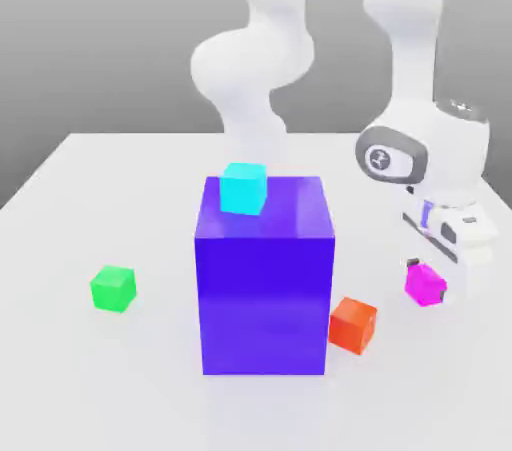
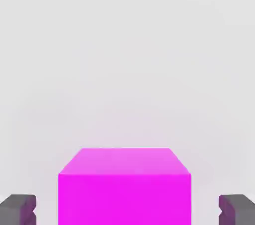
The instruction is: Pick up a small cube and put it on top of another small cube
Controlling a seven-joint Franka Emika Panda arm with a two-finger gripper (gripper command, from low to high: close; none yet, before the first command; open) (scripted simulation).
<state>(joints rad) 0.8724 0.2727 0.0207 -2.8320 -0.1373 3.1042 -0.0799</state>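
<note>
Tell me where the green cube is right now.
In the exterior view, the green cube sits on the table toward the exterior view's left, with the big blue block its nearest neighbour, to its right.

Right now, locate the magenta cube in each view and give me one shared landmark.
Exterior view: magenta cube, toward the right edge, below the gripper's hand.
Hand view: large, between the gripper's two fingertips.
Shared landmark: the pale tabletop.
</note>
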